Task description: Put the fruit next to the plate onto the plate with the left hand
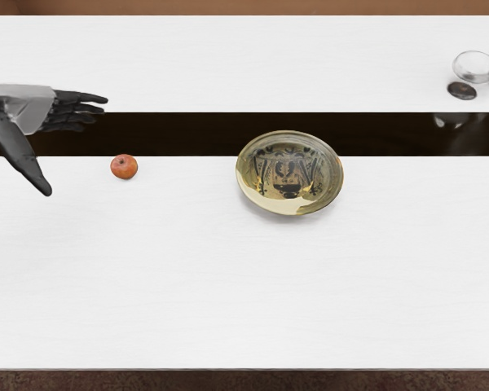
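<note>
- Fruit [124, 166]: small, round, orange-red with a paler patch on its upper side, sitting left of centre in the frame. It is resting on the near table [228, 285], close to that table's far edge, with nothing touching it.
- Plate [289, 172]: shallow and round with an olive-yellow glaze, lying at frame centre, to the right of the fruit and well apart from it. Its upper rim is showing against the dark band [187, 134]. A dark painted figure is filling its middle; it is too blurred to read as lettering.
- Left hand [49, 110]: entering from the left edge in the upper left of the frame and hovering up-left of the fruit, clear of it. It is spreading wide open and holding nothing.
- Fingers [80, 110]: black, stretching out straight toward the right, stacked one above another.
- Thumb [20, 155]: pointing down and right, its tip hanging over the near table, left of the fruit.
- Dark band: running straight across the frame, separating the near table from the far table [228, 65].
- Glass bowl [475, 65]: clear, standing on the far table in the upper right corner, with a small dark disc [461, 90] lying just below it.
</note>
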Action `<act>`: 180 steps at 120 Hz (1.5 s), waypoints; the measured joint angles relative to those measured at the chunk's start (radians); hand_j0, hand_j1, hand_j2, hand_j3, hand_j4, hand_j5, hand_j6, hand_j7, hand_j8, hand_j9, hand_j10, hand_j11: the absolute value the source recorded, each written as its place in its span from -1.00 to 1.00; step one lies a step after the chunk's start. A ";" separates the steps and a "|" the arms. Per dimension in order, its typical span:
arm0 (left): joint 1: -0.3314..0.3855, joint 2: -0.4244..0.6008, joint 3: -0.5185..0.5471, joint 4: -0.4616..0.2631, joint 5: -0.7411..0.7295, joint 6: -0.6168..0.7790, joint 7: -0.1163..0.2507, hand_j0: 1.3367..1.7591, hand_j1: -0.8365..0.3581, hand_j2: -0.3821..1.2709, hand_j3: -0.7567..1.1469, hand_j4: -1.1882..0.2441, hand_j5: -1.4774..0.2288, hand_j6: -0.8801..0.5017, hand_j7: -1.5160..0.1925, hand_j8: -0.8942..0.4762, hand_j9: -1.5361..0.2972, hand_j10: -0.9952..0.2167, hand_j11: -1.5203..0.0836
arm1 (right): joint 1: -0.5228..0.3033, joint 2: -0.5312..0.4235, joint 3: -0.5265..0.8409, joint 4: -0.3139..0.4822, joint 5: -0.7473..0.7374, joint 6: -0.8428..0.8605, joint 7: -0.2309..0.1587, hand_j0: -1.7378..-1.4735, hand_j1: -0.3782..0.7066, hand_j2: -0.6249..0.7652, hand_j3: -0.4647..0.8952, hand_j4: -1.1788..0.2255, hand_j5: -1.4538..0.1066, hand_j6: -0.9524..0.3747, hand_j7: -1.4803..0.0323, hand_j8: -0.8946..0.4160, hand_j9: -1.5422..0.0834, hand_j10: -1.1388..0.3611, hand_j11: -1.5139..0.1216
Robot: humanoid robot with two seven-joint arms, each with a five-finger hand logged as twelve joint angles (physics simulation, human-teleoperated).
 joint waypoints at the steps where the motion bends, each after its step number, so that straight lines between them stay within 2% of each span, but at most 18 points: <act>1: 0.000 0.001 0.000 -0.002 0.000 0.000 0.002 0.52 0.94 -0.53 -0.20 0.62 0.70 0.23 0.74 0.26 0.64 0.60 0.86 | 0.000 0.000 0.000 0.000 0.000 0.000 0.000 -0.40 -0.95 -0.10 -0.32 0.68 0.86 0.43 0.96 0.36 0.90 0.52 0.85; 12: -0.002 0.000 -0.001 -0.021 0.001 0.000 0.031 0.52 0.94 -0.53 -0.20 0.62 0.70 0.23 0.74 0.26 0.64 0.60 0.86 | -0.001 0.000 -0.001 0.000 -0.001 0.001 0.000 -0.40 -0.95 -0.10 -0.32 0.68 0.86 0.43 0.96 0.36 0.90 0.52 0.85; 16: -0.007 -0.012 -0.003 -0.029 0.002 0.000 0.075 0.52 0.94 -0.53 -0.20 0.62 0.70 0.23 0.74 0.27 0.64 0.60 0.86 | -0.001 0.000 -0.001 0.000 -0.001 0.001 0.000 -0.40 -0.95 -0.10 -0.32 0.68 0.86 0.43 0.96 0.36 0.90 0.52 0.85; 22: -0.021 -0.043 -0.014 -0.038 0.006 0.000 0.180 0.52 0.94 -0.53 -0.20 0.62 0.70 0.23 0.74 0.26 0.64 0.60 0.86 | -0.001 0.000 -0.001 0.000 -0.001 0.000 0.000 -0.40 -0.95 -0.10 -0.32 0.68 0.86 0.43 0.96 0.36 0.90 0.52 0.85; 24: -0.047 -0.054 -0.017 -0.040 0.015 0.000 0.213 0.52 0.94 -0.53 -0.20 0.62 0.70 0.23 0.74 0.26 0.64 0.60 0.86 | -0.001 0.000 -0.001 0.000 -0.001 0.000 0.000 -0.40 -0.95 -0.10 -0.32 0.68 0.86 0.44 0.96 0.37 0.90 0.52 0.85; 30: -0.075 -0.133 -0.024 -0.044 0.078 0.000 0.286 0.52 0.94 -0.53 -0.20 0.62 0.70 0.23 0.74 0.27 0.64 0.60 0.86 | -0.001 0.000 -0.001 0.000 -0.001 0.000 0.000 -0.40 -0.95 -0.10 -0.32 0.68 0.86 0.44 0.96 0.37 0.90 0.52 0.85; 38: -0.083 -0.215 -0.029 -0.047 0.212 0.030 0.342 0.52 0.94 -0.53 -0.20 0.62 0.70 0.23 0.74 0.27 0.64 0.60 0.86 | 0.000 0.000 -0.001 0.000 -0.001 0.000 0.000 -0.40 -0.95 -0.10 -0.32 0.68 0.86 0.43 0.96 0.36 0.90 0.52 0.85; 48: -0.076 -0.307 -0.026 -0.049 0.411 0.126 0.377 0.52 0.94 -0.53 -0.20 0.62 0.70 0.23 0.74 0.27 0.64 0.60 0.86 | 0.000 0.000 -0.001 0.000 -0.001 0.000 0.000 -0.40 -0.95 -0.10 -0.32 0.68 0.86 0.43 0.96 0.36 0.90 0.52 0.85; 66: -0.028 -0.403 0.000 -0.047 0.679 0.305 0.398 0.52 0.94 -0.53 -0.20 0.62 0.70 0.23 0.74 0.26 0.64 0.60 0.86 | 0.000 0.000 -0.001 0.000 -0.001 0.000 0.000 -0.40 -0.95 -0.10 -0.32 0.68 0.86 0.43 0.96 0.36 0.90 0.52 0.85; 78: -0.028 -0.428 0.077 -0.033 0.789 0.403 0.402 0.52 0.92 -0.53 -0.20 0.61 0.68 0.22 0.73 0.25 0.63 0.58 0.84 | 0.000 0.000 -0.001 0.000 -0.001 0.000 0.000 -0.40 -0.95 -0.10 -0.32 0.68 0.86 0.43 0.96 0.36 0.90 0.52 0.85; 90: -0.027 -0.494 0.172 0.008 0.854 0.496 0.404 0.52 0.86 -0.52 -0.20 0.56 0.63 0.17 0.68 0.20 0.59 0.53 0.79 | 0.000 0.000 -0.001 0.000 -0.001 0.000 0.000 -0.40 -0.95 -0.10 -0.32 0.68 0.86 0.44 0.96 0.37 0.90 0.52 0.85; 121: -0.006 -0.545 0.278 0.108 0.890 0.565 0.405 0.52 0.62 -0.49 -0.20 0.39 0.45 0.00 0.49 0.03 0.41 0.33 0.60 | 0.000 0.000 -0.001 0.000 -0.001 -0.001 0.000 -0.40 -0.95 -0.10 -0.32 0.68 0.86 0.44 0.96 0.37 0.90 0.52 0.85; 136: -0.012 -0.551 0.285 0.152 0.881 0.540 0.405 0.52 0.54 -0.48 -0.20 0.34 0.39 -0.06 0.43 -0.03 0.36 0.27 0.53 | 0.000 0.000 -0.001 0.000 -0.001 -0.001 0.000 -0.40 -0.95 -0.10 -0.32 0.68 0.86 0.44 0.96 0.37 0.90 0.52 0.85; 156: -0.026 -0.657 0.281 0.274 0.848 0.489 0.405 0.52 0.43 -0.47 -0.20 0.26 0.31 -0.14 0.35 -0.11 0.28 0.17 0.44 | 0.000 0.000 -0.001 0.000 -0.001 -0.001 0.000 -0.40 -0.95 -0.10 -0.32 0.68 0.86 0.44 0.96 0.37 0.90 0.52 0.85; 165: -0.027 -0.667 0.280 0.327 0.844 0.502 0.405 0.52 0.38 -0.46 -0.20 0.23 0.27 -0.17 0.31 -0.14 0.25 0.14 0.41 | 0.000 0.000 -0.001 0.000 -0.001 -0.001 0.000 -0.40 -0.95 -0.10 -0.32 0.68 0.86 0.43 0.96 0.37 0.90 0.52 0.85; 180: -0.020 -0.700 0.286 0.371 0.842 0.543 0.405 0.52 0.33 -0.46 -0.21 0.20 0.23 -0.20 0.28 -0.18 0.21 0.10 0.37 | 0.000 0.000 -0.001 0.000 -0.001 -0.001 0.000 -0.40 -0.95 -0.10 -0.32 0.68 0.86 0.44 0.96 0.37 0.90 0.52 0.85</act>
